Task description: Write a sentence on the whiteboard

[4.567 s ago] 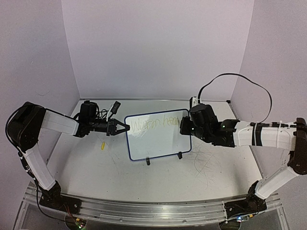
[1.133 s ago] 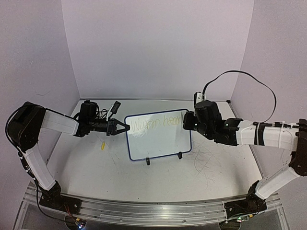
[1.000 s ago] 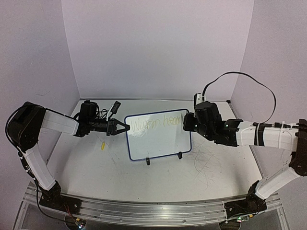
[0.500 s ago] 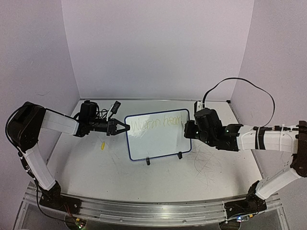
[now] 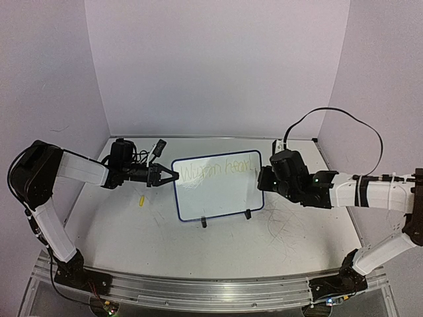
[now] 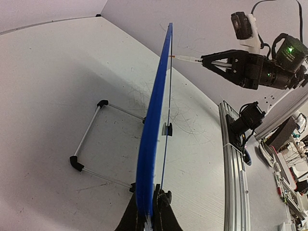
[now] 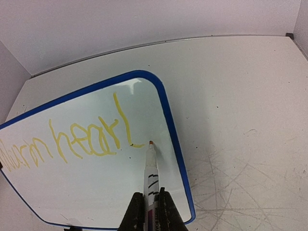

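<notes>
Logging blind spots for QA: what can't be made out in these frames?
- Right wrist: the sentence runs past the left frame edge; first word cut off.
- Left wrist: the whiteboard is edge-on; its writing face is hidden.
- Top external: the marker is hidden under the right arm's wrist.
- Top external: small yellow item on the table, too small to identify.

Overhead camera: I find it mounted high behind the arm bases, looking down and forward over the whole table (image 5: 218, 251) to the back wall (image 5: 218, 66), from well off. Left wrist camera: very close, sighting edge-on along the whiteboard (image 6: 151, 144) toward the table's right edge, taking in the right arm (image 6: 269, 72). Right wrist camera: close, looking down past the marker (image 7: 150, 173) at the whiteboard's right end. All three views share the whiteboard.
</notes>
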